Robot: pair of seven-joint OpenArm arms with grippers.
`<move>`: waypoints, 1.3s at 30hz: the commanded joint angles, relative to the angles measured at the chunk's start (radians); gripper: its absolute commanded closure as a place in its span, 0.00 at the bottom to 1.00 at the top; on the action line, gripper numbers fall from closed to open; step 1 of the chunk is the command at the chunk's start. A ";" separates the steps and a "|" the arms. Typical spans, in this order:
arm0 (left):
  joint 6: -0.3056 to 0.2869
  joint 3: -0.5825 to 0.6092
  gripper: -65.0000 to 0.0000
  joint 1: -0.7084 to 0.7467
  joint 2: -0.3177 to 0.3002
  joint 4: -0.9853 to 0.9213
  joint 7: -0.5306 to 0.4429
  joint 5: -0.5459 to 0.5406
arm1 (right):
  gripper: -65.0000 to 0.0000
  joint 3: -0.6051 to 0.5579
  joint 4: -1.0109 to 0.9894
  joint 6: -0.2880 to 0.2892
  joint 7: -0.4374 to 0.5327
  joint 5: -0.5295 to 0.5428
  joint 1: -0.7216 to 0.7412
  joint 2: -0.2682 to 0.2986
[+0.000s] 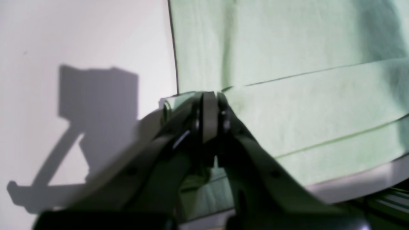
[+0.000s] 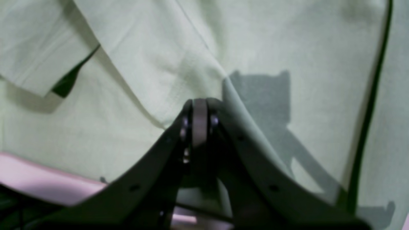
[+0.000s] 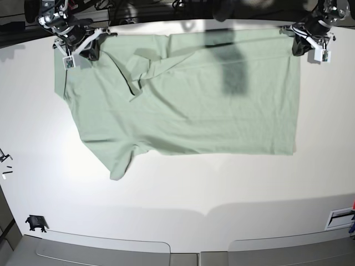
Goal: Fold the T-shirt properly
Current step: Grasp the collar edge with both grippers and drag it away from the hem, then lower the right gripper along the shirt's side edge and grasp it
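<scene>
Left wrist view: left tool (image 1: 209, 105) is clenched on the T-shirt (image 1: 287, 64) at its hem corner.

Right wrist view: right tool (image 2: 199, 110) pinches a limp fold.

Base view: the soft, light shirt is spread across the upper worktop (image 3: 177, 194); corners look like the best holds.

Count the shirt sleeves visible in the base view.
2. One sleeve lies spread on the table, pointing at the near edge; the other sleeve is folded onto the T-shirt body.

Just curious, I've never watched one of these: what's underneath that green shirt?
Only the white table shows around the T-shirt, which lies spread across it. Whatever sits directly beneath the cloth is covered. The left gripper and right gripper pinch its far corners.
</scene>
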 commanded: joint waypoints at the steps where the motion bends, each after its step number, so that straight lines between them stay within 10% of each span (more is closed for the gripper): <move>1: 0.033 -0.008 1.00 0.035 -0.003 -0.023 0.164 0.093 | 1.00 -0.008 -0.014 -0.005 -0.169 -0.080 -0.040 0.000; 22: 0.032 -0.095 1.00 0.033 -0.003 0.117 0.121 0.023 | 1.00 -0.008 0.135 -0.006 -0.169 -0.080 -0.045 0.000; 30: 0.032 -0.095 0.85 0.032 -0.003 0.268 0.111 0.026 | 1.00 -0.008 0.338 -0.006 -0.169 -0.080 -0.045 0.000; 35: 0.032 -0.095 0.77 0.032 -0.003 0.293 0.085 0.045 | 0.68 -0.008 0.424 -0.008 -0.103 -0.133 -0.044 0.000; 39: 0.033 -0.095 0.71 0.032 -0.003 0.293 0.064 0.045 | 0.66 -0.008 0.435 -0.083 -0.007 -0.229 -0.016 0.000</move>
